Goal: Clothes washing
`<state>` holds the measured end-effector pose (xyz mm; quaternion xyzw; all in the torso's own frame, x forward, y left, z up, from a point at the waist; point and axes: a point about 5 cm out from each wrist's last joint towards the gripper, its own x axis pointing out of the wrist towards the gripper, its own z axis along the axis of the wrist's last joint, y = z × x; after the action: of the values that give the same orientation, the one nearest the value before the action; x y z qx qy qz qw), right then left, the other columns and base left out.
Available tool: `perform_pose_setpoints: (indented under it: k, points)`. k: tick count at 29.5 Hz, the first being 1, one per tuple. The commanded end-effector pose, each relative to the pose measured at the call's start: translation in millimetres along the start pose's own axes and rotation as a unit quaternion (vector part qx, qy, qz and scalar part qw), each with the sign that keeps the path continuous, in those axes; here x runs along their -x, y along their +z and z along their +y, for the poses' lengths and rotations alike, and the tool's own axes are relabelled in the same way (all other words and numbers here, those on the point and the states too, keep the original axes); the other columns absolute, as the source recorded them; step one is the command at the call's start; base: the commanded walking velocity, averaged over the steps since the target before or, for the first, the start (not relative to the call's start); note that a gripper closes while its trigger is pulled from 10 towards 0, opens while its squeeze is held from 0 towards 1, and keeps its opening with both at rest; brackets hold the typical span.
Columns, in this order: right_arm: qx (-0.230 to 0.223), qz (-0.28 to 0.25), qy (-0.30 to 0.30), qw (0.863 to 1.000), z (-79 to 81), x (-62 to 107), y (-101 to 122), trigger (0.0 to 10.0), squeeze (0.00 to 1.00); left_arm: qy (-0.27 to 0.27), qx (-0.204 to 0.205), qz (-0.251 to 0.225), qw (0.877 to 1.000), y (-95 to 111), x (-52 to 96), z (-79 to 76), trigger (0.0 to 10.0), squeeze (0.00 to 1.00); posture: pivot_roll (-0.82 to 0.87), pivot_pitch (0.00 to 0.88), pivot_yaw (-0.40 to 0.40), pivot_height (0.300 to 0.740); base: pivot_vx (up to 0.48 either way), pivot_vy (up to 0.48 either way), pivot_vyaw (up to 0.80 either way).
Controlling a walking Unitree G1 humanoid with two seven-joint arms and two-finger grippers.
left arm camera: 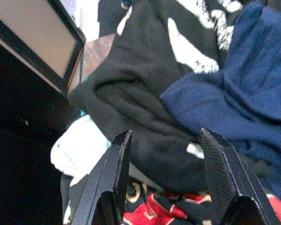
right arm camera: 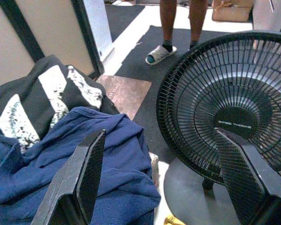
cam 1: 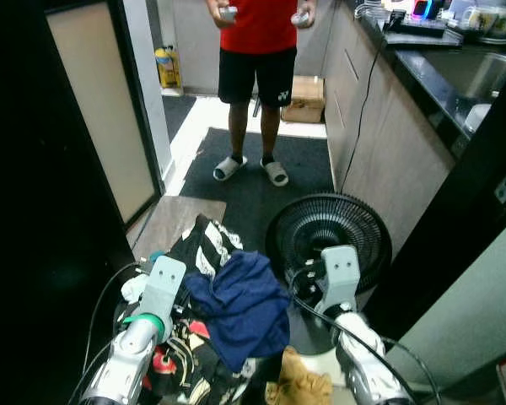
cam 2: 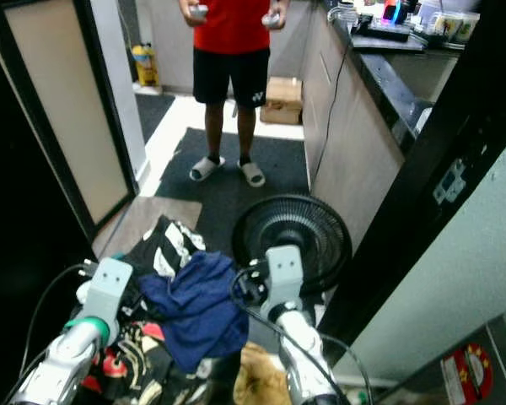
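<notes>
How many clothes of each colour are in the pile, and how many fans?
Blue garment: 1
Black garment with white marks: 1
Black garment with red and gold print: 1
Tan cloth: 1
Pale white-mint cloth: 1
Black fan: 1
Total: 6

Both my silver arms reach forward and down, side by side. My left pincer is spread wide; my right pincer likewise gapes.

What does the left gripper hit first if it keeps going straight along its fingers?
Most likely the black garment with white print, lying between the open left gripper fingers, with the navy blue cloth just beside it; depth is unclear.
</notes>
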<state>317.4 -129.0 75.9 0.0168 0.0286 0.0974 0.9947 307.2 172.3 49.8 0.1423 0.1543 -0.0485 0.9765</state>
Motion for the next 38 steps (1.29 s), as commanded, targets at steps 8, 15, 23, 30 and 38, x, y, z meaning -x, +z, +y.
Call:
perform_pose_setpoints:
  k: [8,15,23,30,38]
  points:
    - [-0.01,-0.025,0.028,0.999,11.4,-3.7,8.4,10.0,0.0,-0.018,-0.016,-0.039,0.999,28.5,-11.1,-3.0,10.0,0.0,0.01,0.156,0.101,0.74,0.0,0.0,0.0]
    - [-0.015,-0.044,0.013,0.999,7.2,-5.3,16.6,10.0,0.0,-0.034,-0.027,-0.082,0.996,54.7,-18.6,-9.9,10.0,0.0,0.0,0.152,0.121,0.74,0.0,0.0,0.0]
    - [0.004,-0.05,0.038,0.998,7.2,-5.7,23.1,10.0,0.0,0.0,0.001,-0.121,0.993,81.5,-24.4,-0.9,10.0,0.0,0.0,0.144,0.044,0.74,0.0,0.0,0.0]
    - [0.022,-0.045,0.082,0.995,17.9,-11.0,26.5,10.0,0.0,0.036,0.026,-0.139,0.989,87.3,-18.8,11.8,10.0,0.0,0.06,0.13,-0.047,0.74,0.0,0.0,0.0]
    - [0.036,-0.048,0.157,0.986,48.7,-30.4,41.3,10.0,0.0,0.094,0.045,-0.147,0.984,76.4,-0.3,31.2,10.0,0.0,0.13,0.133,-0.14,0.74,0.0,0.0,0.0]
